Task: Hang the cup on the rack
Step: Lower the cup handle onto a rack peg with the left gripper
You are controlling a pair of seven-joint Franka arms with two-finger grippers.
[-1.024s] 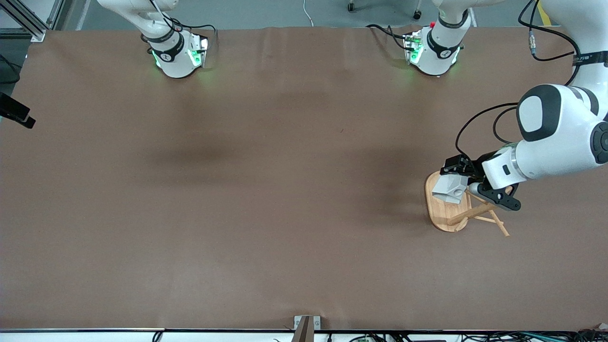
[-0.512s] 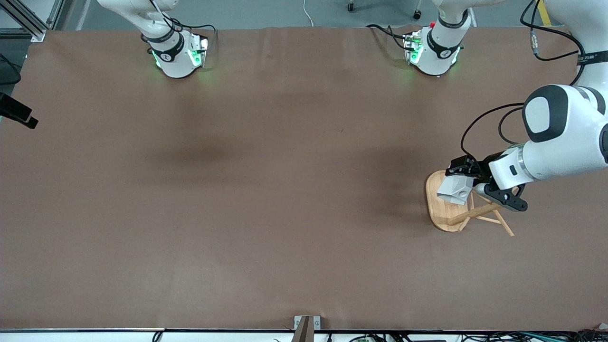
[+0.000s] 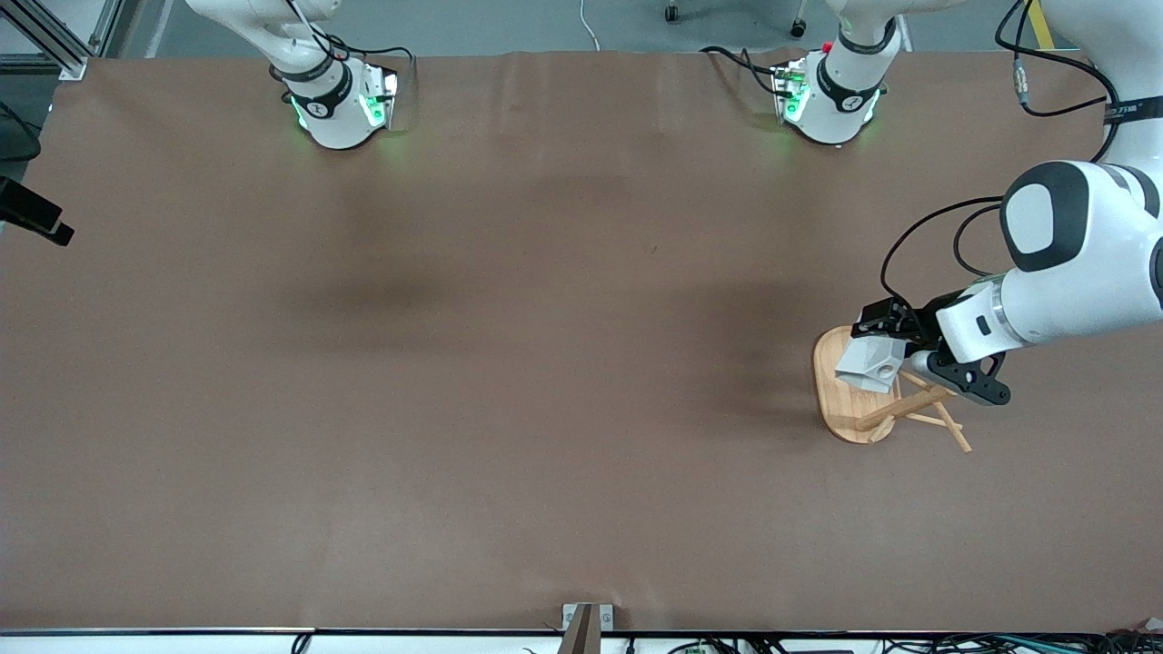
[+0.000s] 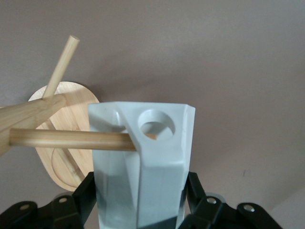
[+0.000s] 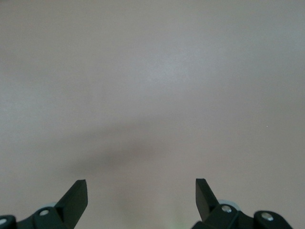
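Observation:
The white faceted cup (image 3: pixel 870 362) is held in my left gripper (image 3: pixel 895 356), over the oval base of the wooden rack (image 3: pixel 838 404) near the left arm's end of the table. In the left wrist view the gripper (image 4: pixel 139 193) is shut on the cup's body (image 4: pixel 143 167). A thin peg (image 4: pixel 71 139) of the rack reaches into the round hole of the cup's handle (image 4: pixel 156 123). The rack's post (image 4: pixel 26 119) and base (image 4: pixel 78 98) show beside the cup. My right gripper (image 5: pixel 141 191) is open and empty above bare table; that arm waits.
The brown table cover (image 3: pixel 545 363) stretches wide around the rack. Both arm bases (image 3: pixel 336 100) stand along the edge farthest from the front camera. More of the rack's pegs (image 3: pixel 949 427) stick out toward the front camera.
My left gripper has carried the cup a little toward the left arm's end of the table, over the rack. In the last half second it has hardly moved.

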